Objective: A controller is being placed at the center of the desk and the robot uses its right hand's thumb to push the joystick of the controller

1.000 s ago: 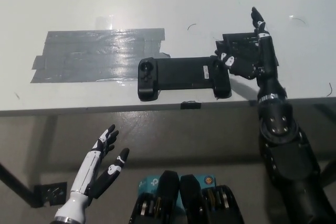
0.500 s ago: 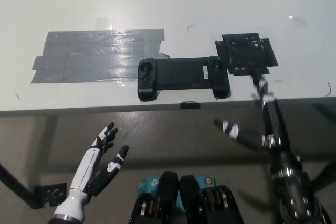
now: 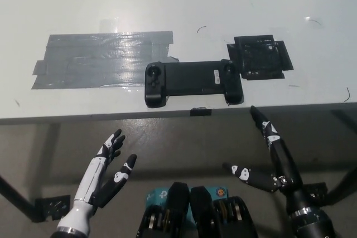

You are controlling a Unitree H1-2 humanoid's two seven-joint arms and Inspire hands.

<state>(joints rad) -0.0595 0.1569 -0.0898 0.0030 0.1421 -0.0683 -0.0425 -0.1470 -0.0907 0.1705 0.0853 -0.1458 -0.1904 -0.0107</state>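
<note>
A black controller (image 3: pixel 192 82) lies flat near the front edge of the white desk (image 3: pixel 178 4), a joystick at each end, the right joystick (image 3: pixel 227 68) beside a black tape patch. My black right hand (image 3: pixel 270 157) hangs open below the desk edge, fingers spread, well clear of the controller. My white left hand (image 3: pixel 109 171) rests open at the lower left, also below the desk.
A wide patch of grey tape (image 3: pixel 100 59) covers the desk left of the controller. A square of black tape (image 3: pixel 259 57) lies right of it. A small black tab (image 3: pixel 201 112) sits on the desk's front edge.
My right hand has pulled back from the controller's right end and dropped below the desk's front edge. The controller and my left hand stay where they were.
</note>
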